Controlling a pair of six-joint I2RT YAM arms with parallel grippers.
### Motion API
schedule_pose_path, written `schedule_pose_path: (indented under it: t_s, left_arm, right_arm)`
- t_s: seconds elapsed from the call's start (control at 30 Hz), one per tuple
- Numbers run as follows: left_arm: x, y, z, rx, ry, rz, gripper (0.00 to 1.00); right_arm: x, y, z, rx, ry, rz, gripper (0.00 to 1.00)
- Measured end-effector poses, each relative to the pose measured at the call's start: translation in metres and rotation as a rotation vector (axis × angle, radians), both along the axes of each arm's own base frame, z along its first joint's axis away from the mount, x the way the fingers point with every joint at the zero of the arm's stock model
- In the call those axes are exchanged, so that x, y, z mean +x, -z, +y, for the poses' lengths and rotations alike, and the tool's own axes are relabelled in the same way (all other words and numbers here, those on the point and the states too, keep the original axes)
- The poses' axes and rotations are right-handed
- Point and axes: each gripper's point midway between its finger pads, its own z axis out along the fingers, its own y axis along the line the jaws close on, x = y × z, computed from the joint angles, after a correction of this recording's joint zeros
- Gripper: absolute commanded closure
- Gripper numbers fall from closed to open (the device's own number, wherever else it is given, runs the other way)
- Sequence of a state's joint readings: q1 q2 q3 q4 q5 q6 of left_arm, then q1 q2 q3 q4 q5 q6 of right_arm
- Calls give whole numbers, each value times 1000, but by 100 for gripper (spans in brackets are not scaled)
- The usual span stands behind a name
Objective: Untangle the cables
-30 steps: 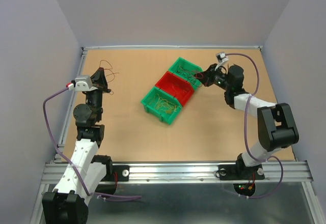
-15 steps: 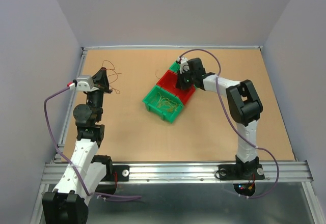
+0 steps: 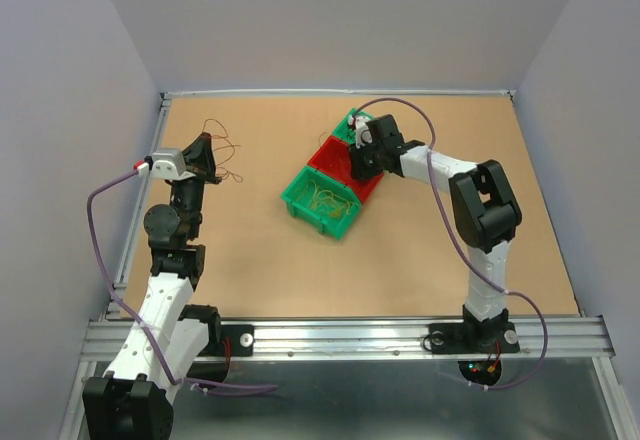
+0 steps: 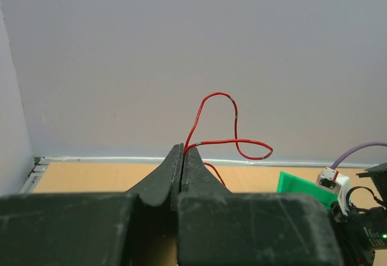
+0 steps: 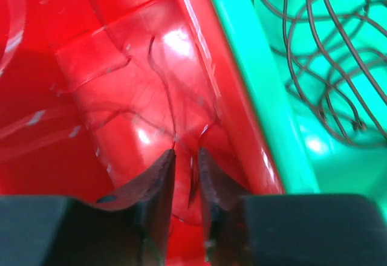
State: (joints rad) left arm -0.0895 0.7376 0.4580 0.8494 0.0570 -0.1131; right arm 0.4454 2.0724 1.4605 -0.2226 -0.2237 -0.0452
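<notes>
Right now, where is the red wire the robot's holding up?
In the left wrist view, the red wire loops up from the shut left gripper, over the table's far-left part, left of the bins.

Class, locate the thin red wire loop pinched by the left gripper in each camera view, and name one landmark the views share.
Top external: upper left, the thin red wire loop curls just beyond the left gripper.
Left wrist: centre of the picture, rising from the gripper's shut tips.
Right wrist: not in it.
Shared landmark: the far green plastic bin, upper middle in top external, lower right in left wrist, right side in right wrist.
</notes>
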Motion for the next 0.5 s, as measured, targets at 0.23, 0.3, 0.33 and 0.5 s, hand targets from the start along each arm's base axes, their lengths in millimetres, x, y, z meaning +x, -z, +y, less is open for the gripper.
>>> schedule_pose_path:
  t_s: [0.23, 0.3, 0.33, 0.5]
  left_arm:
    - [-1, 0, -5, 12, 26, -2, 100]
    - [-1, 0, -7, 17, 37, -2, 100]
    - [-1, 0, -8, 19, 39, -3, 100]
    - [-2, 0, -12, 30, 62, -5, 100]
  right_arm:
    - [-18, -42, -4, 58, -11, -69, 48]
    - [-21, -57, -5, 81, -9, -102, 43]
    - [-22, -63, -5, 89, -8, -116, 41]
    - [-28, -80, -8, 122, -1, -169, 31]
